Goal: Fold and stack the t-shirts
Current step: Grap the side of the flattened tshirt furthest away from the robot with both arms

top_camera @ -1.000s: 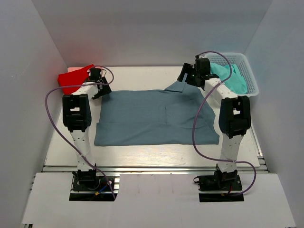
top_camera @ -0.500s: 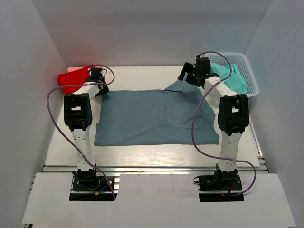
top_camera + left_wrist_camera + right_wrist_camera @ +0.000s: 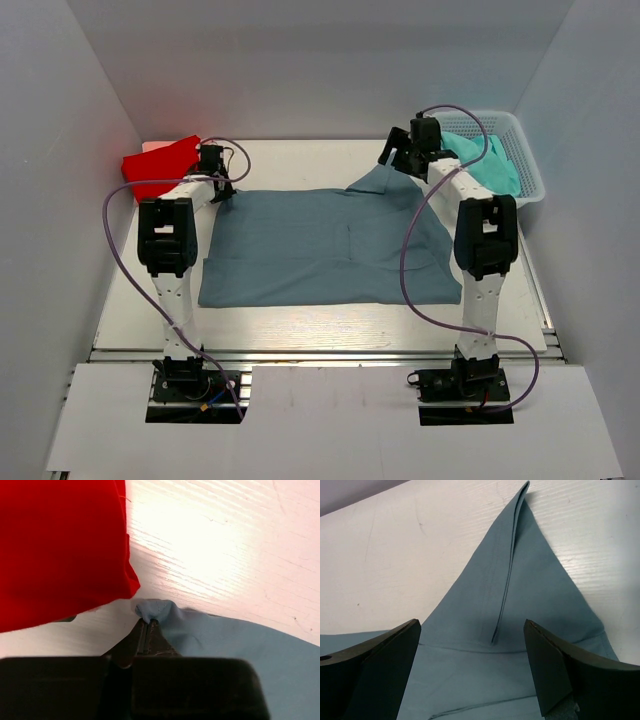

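The blue-grey t-shirt (image 3: 320, 245) lies spread in the middle of the table (image 3: 300, 320). The left gripper (image 3: 147, 625) is closed on its corner at 10 o'clock, just beside the red t-shirt (image 3: 60, 545). The right gripper (image 3: 471, 625) is open over the sleeve (image 3: 515, 580) at 1 o'clock.

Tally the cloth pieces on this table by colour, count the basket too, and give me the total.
Dusty blue-grey cloth t-shirt, spread flat: 1
Red cloth shirt, far left: 1
Pink cloth, only a sliver showing behind the red one: 1
Teal cloth shirt, bunched in the basket: 1
White plastic mesh basket: 1
Total: 5
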{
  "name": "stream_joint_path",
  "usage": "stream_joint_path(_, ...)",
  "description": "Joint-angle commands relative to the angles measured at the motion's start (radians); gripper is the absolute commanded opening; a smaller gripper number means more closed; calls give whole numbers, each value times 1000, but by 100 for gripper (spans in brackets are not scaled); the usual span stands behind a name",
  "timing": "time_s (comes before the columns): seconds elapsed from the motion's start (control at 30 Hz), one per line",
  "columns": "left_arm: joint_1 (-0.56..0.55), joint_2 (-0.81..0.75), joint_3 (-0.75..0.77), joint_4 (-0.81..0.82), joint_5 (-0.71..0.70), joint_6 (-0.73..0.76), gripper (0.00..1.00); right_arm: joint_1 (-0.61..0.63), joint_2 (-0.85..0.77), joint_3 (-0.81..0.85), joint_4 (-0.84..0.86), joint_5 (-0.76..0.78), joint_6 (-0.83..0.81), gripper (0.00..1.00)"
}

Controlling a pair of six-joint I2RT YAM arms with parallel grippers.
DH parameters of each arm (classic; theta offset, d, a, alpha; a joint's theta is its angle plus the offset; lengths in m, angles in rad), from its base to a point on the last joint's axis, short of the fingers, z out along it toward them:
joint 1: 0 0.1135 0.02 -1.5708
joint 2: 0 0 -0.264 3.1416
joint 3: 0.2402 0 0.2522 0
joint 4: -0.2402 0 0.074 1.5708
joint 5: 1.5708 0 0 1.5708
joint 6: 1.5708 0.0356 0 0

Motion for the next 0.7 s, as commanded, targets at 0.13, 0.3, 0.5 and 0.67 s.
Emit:
stream_joint_path(0.13, -18, -17, -54, -94, -2, -27, 0, -6, 137, 247, -51, 39, -20, 88)
stream_joint_path(0.3, -18, -52, -103, -58, -25, -27, 0, -8, 222, 294, -12, 66, -9, 86)
stream_joint_path(0.5, -18, -52, -112, -58, -36, -27, 0, -17, 305, 288, 172, 14, -78, 80)
stream_joint_path(0.67, -18, -42, -112, -58, -47, -36, 0, -17, 354, 302, 307, 13, -112, 76)
